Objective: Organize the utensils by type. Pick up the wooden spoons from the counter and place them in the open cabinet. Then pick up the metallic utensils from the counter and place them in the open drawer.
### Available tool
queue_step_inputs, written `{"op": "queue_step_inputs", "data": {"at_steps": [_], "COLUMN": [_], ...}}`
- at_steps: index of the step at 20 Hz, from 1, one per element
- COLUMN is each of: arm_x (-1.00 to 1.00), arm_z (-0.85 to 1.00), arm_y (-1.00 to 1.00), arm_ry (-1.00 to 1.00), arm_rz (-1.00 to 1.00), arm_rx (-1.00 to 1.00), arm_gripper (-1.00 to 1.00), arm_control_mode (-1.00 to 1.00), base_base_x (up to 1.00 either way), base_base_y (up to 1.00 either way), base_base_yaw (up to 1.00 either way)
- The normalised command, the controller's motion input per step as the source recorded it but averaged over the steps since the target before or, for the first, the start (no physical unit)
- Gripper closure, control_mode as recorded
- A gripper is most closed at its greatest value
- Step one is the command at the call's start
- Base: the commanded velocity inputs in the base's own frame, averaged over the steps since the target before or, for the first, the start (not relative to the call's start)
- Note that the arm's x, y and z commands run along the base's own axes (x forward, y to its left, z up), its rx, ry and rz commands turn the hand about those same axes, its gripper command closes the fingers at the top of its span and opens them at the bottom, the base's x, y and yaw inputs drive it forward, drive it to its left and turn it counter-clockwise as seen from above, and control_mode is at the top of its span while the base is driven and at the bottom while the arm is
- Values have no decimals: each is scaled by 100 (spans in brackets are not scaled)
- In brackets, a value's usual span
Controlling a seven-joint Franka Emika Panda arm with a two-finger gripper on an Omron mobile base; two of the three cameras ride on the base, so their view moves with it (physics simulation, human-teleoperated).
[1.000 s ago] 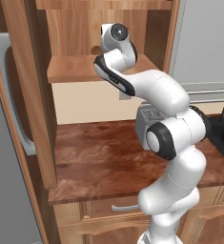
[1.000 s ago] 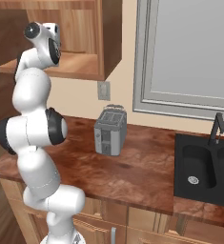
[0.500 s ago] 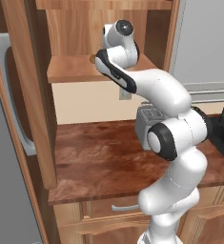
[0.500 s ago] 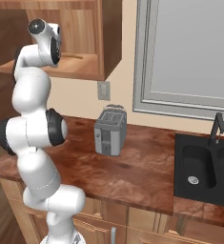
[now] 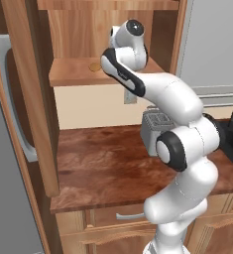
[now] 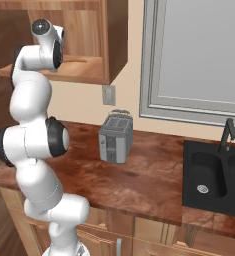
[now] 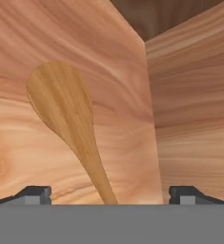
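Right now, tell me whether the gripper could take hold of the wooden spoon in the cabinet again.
Probably yes: the gripper stands open with the wooden spoon lying straight ahead on the cabinet shelf, nothing between them.

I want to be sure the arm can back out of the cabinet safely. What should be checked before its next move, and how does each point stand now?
1. Gripper open: ok, the two finger tips stand far apart in the hand view.
2. Wooden spoon released: ok, it lies between the finger tips and neither touches it.
3. Spoon resting on the open cabinet's shelf: ok, its bowl lies flat on the light wood.
4. Cabinet door swung aside from the arm: ok in the left base view.
5. Other spoons' whereabouts on the counter: cannot tell.
6. Toaster apart from the arm: ok in the right base view.
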Motion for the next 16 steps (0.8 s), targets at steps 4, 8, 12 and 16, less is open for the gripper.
{"op": "queue_step_inputs", "data": {"at_steps": [4,8,12,16], "arm_x": [-41,-68,-58,-57], "arm_z": [0,0,9,29], "arm_y": [8,0,0,0], "arm_ry": [-10,-13,-4,-3], "arm_rz": [0,-8,-14,-14], "arm_rx": [4,0,1,4], "arm_gripper": [-100,-100,-100,-100], "arm_control_mode": [-100,-100,-100,-100], "base_base_x": [0,0,0,0], "base_base_y": [0,0,0,0], "base_base_yaw": [0,0,0,0]}}
